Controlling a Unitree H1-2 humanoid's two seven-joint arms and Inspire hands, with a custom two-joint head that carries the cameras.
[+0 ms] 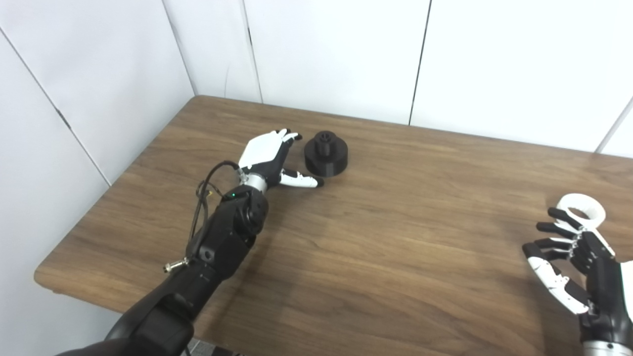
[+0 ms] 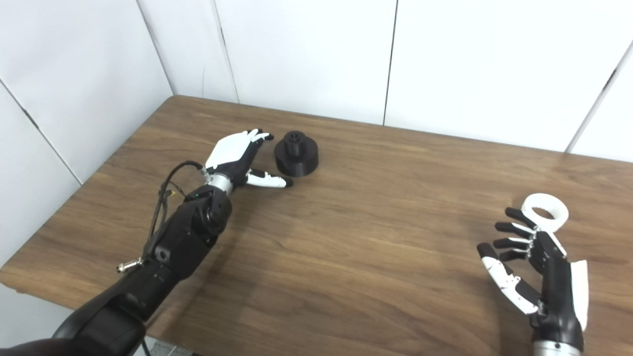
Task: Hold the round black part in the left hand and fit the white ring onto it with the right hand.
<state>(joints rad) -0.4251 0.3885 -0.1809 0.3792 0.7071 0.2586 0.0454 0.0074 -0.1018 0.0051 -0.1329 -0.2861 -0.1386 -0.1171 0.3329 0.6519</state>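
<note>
We see the round black plastic part (image 1: 326,153), a squat disc with a small raised hub on top, standing on the brown wood-grain table (image 1: 385,222) toward its far left. The left hand (image 1: 269,158) lies just beside it, fingers spread wide, thumb reaching under the near side; it holds nothing and we cannot tell whether any fingertip touches the part. The white plastic ring (image 2: 545,212) lies flat near the right edge. The right hand (image 2: 536,267) is part shut and empty just in front of it, fingers curled apart; contact with the ring is not clear.

Step in hand, as we judge it: both grasps are yet to be made. For the left, we would wrap the disc's side wall and leave the hub clear, so the ring has somewhere to seat. For the right, we would pinch the ring's rim without blocking its hole.

White panel walls (image 1: 336,54) with dark seams close in the table at back and left.
</note>
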